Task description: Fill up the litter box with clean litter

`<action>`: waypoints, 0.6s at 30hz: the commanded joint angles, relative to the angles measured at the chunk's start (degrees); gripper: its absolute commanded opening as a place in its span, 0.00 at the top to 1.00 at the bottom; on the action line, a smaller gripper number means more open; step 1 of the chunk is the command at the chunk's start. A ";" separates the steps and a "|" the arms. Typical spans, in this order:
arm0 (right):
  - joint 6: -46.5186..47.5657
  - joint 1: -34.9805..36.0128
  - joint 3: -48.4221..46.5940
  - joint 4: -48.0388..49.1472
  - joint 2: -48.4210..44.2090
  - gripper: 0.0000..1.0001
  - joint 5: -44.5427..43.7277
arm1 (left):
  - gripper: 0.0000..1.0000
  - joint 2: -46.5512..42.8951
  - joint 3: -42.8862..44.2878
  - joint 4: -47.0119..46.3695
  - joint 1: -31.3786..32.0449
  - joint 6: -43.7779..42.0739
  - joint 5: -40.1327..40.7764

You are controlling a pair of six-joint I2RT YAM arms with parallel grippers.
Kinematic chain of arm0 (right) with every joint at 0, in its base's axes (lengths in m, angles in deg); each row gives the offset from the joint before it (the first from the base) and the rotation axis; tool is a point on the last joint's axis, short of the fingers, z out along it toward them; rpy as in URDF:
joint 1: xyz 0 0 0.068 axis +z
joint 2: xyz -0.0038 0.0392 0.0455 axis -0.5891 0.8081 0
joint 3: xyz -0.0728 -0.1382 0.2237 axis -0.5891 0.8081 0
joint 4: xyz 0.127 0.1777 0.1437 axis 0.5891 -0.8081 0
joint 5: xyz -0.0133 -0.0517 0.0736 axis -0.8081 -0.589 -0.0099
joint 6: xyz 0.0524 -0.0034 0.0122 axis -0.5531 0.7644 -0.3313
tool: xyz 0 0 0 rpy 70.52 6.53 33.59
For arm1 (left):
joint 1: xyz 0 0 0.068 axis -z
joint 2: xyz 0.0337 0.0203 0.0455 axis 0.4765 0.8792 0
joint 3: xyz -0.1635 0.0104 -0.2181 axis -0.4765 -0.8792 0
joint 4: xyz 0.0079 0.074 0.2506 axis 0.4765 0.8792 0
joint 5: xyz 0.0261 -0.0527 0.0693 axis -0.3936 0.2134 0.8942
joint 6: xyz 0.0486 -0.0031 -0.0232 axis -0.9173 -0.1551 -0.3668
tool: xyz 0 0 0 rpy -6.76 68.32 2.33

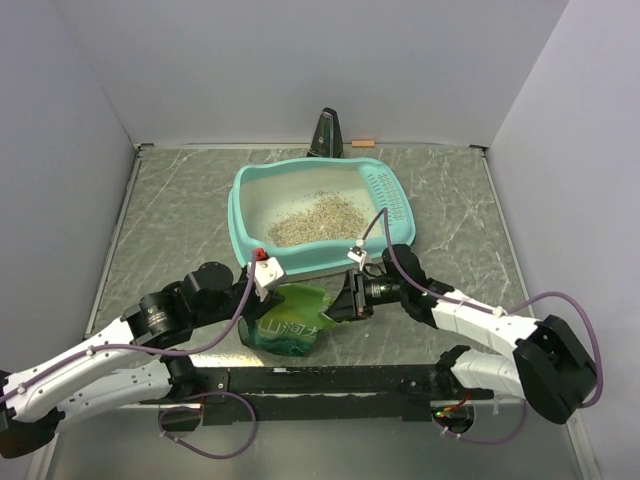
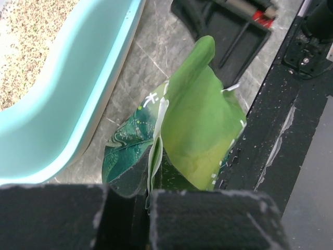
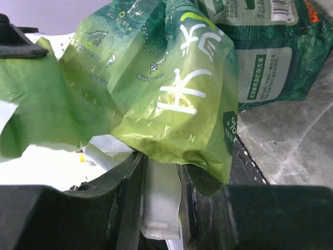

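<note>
The teal litter box (image 1: 243, 200) sits mid-table with a heap of beige-grey clean litter (image 1: 315, 218) inside; its rim (image 2: 78, 120) shows in the left wrist view. A green printed bag (image 1: 292, 320) hangs between both grippers in front of the box's near rim. My left gripper (image 1: 268, 290) is shut on the bag's edge (image 2: 156, 151). My right gripper (image 1: 338, 305) is shut on the bag's white top strip (image 3: 162, 198), with green film (image 3: 171, 94) bunched above it.
The black base rail (image 1: 330, 380) runs along the near edge under the bag. A dark upright object (image 1: 326, 132) stands at the back wall behind the box. White walls enclose the table on three sides.
</note>
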 commanded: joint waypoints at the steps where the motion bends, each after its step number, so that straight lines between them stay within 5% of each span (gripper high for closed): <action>1: -0.81 -0.10 0.99 2.01 -5.98 1.00 -0.25 | 0.99 0.51 -0.49 -2.30 0.65 1.16 1.36; 18: -9.25 -2.12 11.98 -6.17 -33.05 1.00 -7.19 | 0.99 -0.54 -1.19 -2.92 1.35 0.81 1.71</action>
